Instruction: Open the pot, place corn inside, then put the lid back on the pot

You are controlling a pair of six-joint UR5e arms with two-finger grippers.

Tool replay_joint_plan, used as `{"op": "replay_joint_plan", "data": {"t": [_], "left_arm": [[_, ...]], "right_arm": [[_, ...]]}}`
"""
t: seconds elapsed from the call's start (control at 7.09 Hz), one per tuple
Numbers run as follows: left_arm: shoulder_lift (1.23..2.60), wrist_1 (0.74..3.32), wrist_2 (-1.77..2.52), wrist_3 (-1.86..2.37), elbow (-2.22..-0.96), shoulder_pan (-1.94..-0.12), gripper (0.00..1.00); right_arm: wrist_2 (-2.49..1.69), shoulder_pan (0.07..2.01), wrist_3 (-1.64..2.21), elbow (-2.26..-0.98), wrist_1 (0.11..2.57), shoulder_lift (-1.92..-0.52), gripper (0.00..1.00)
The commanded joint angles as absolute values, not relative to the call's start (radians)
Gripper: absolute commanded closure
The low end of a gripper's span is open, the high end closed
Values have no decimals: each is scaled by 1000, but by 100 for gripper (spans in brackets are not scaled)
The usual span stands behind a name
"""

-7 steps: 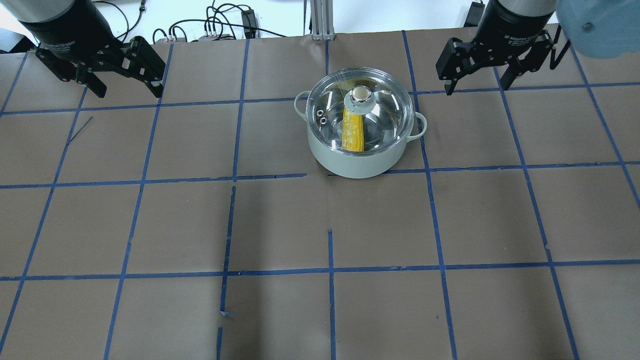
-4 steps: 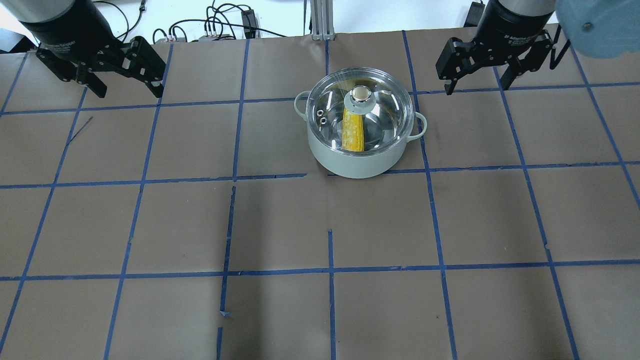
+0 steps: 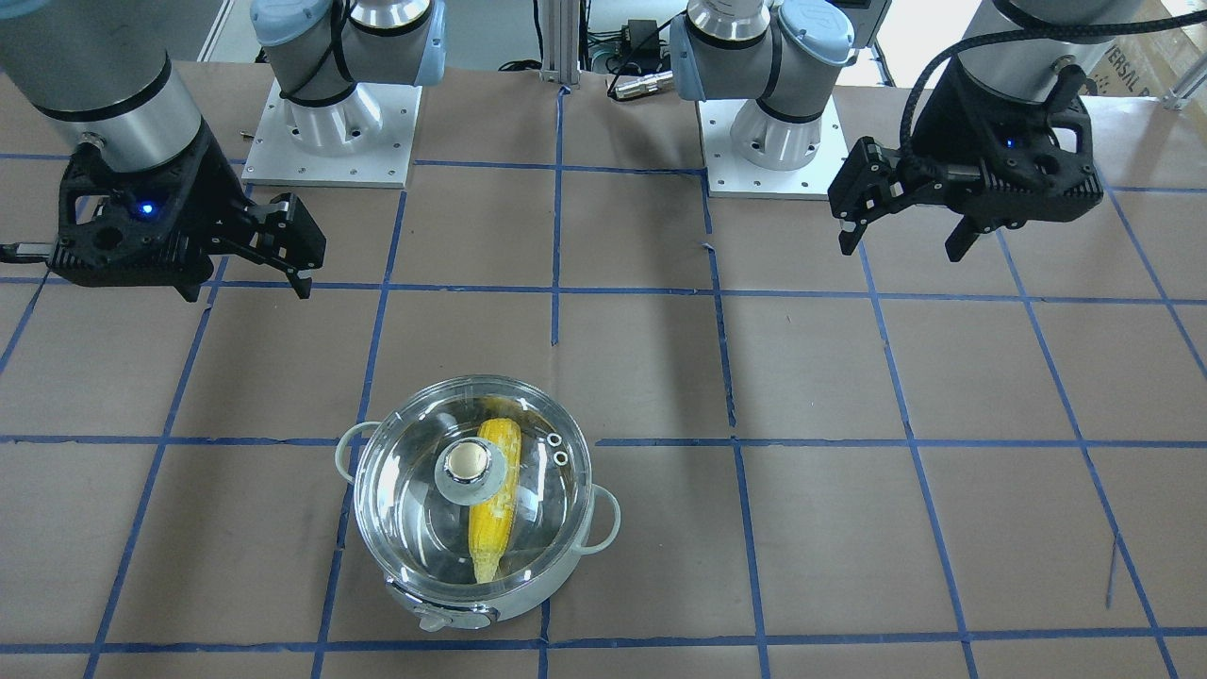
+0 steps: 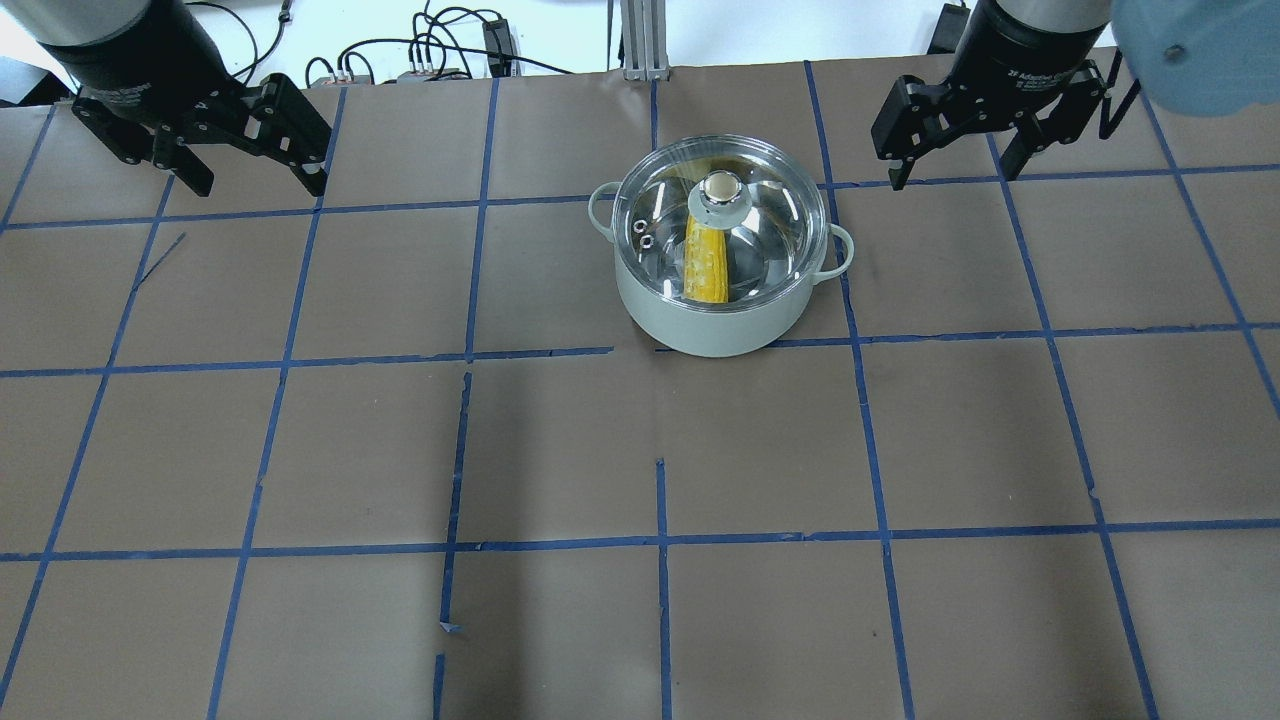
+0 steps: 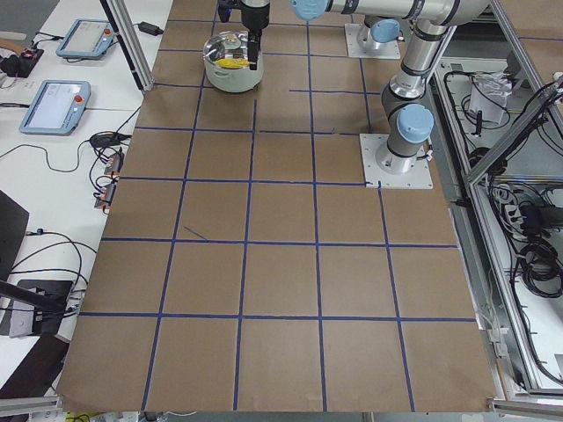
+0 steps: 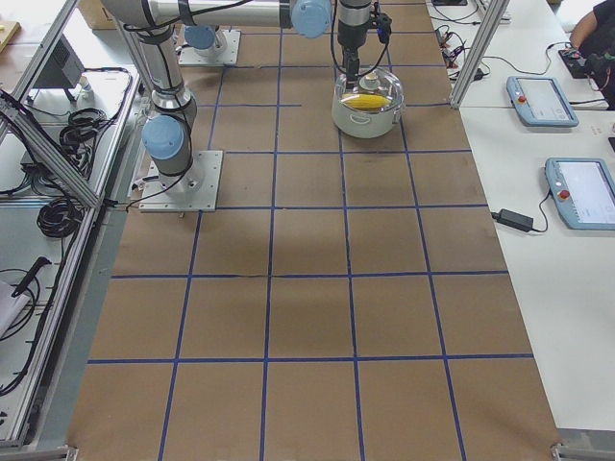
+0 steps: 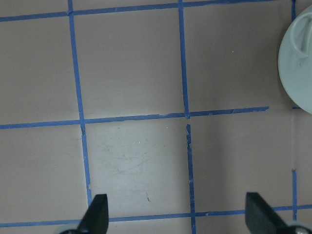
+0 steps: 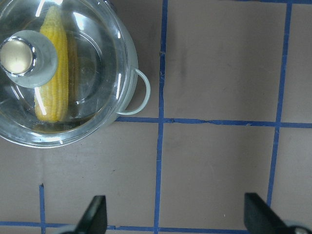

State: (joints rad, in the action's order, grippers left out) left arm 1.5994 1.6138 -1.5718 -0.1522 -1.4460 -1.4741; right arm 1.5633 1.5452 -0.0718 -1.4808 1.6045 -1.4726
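Observation:
The pot (image 4: 715,325) stands on the table with the glass lid (image 4: 765,215) seated on it. The yellow corn (image 4: 706,262) lies inside and shows through the glass. The pot also shows in the front view (image 3: 528,594), with its lid (image 3: 415,509) and corn (image 3: 495,514). My left gripper (image 4: 257,185) is open and empty, raised far to the pot's left. My right gripper (image 4: 952,177) is open and empty, raised just beyond the pot's right handle. The right wrist view shows the lid (image 8: 87,73) and corn (image 8: 53,83) below it. The left wrist view shows only the pot's edge (image 7: 297,63).
The table is brown paper with a grid of blue tape (image 4: 660,540). Cables and a metal post (image 4: 640,40) lie at its far edge. The arm bases (image 3: 330,132) stand on white plates. Tablets (image 5: 54,105) lie on a side bench.
The right gripper has not moved. The pot, lid, corn and left gripper have not moved.

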Motion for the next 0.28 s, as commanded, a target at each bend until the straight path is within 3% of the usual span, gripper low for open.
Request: {"op": "replay_joint_plan", "data": {"t": [0.0,0.14], "left_arm": [[1600,1614,-1571,-152,-1447,-1474,0],[1600,1614,-1571,-152,-1447,-1474,0]], "right_arm": [[1562,1546,-68,-1483,1605,-1473,0],[1559,1546,-67,-1482,1606,-1473,0]]}}
